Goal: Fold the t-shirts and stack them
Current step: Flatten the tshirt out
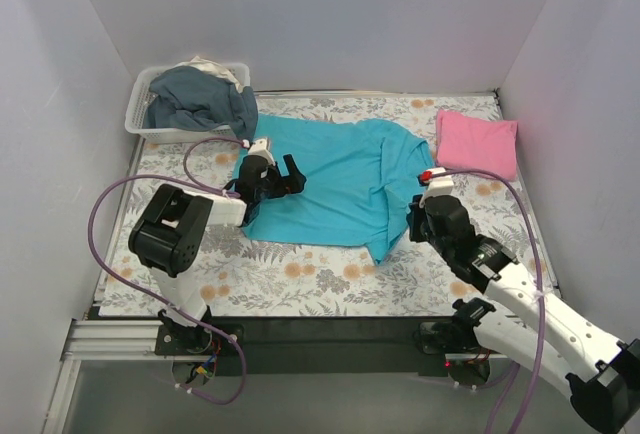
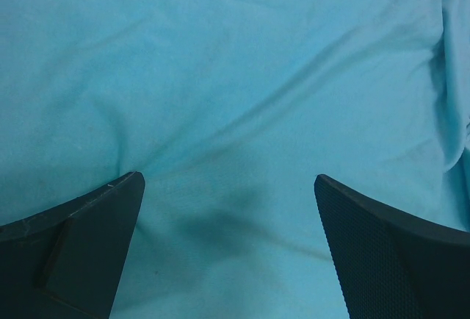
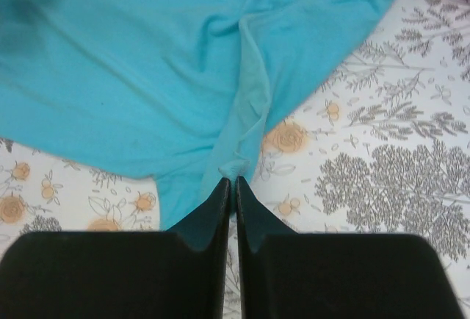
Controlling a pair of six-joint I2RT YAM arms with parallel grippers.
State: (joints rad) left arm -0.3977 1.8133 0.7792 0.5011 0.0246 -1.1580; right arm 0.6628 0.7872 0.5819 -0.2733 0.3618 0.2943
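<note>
Right hand [image 3: 233, 181] pinches the teal t-shirt [image 1: 330, 179], lying lengthwise left-right; left hand [image 2: 228, 178] gapes above.

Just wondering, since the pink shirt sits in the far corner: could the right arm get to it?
Probably yes: the pink t-shirt lies on that arm's side, with only table between. But the right gripper is shut on the teal t-shirt and would have to let go first.
</note>
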